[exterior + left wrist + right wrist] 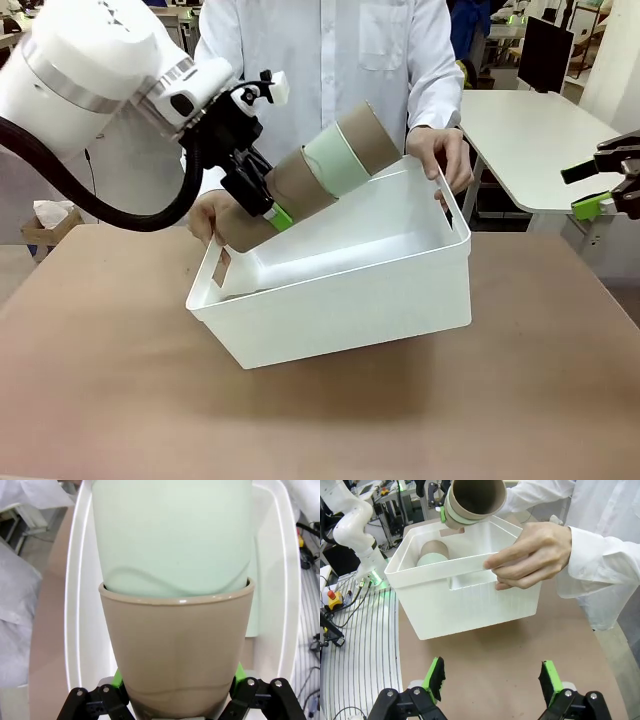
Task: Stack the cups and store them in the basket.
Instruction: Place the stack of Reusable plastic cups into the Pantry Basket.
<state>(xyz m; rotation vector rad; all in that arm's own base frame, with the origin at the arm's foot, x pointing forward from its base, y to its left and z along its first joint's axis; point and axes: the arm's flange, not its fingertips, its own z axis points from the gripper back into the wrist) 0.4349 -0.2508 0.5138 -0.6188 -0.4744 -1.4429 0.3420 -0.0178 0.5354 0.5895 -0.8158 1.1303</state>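
Brown tabletop, person in white shirt at far side, both hands tilting white basket (340,300) toward you. Left gripper (262,205) holds stack of cups (310,178) slantwise above basket's left rim, fingers clenched on brown bottom cup; mint cup (175,535) nested above it. More cups (432,555) already lying inside basket. Risk, as you lower: stack clips rim, or nested cups slide apart on release. Right gripper (492,680) at right, fingers spread wide, holding nothing.

Basket (340,300) mouth lies open, but the stacked cups (320,175) hang across it and the person's hands (440,150) grip both rims
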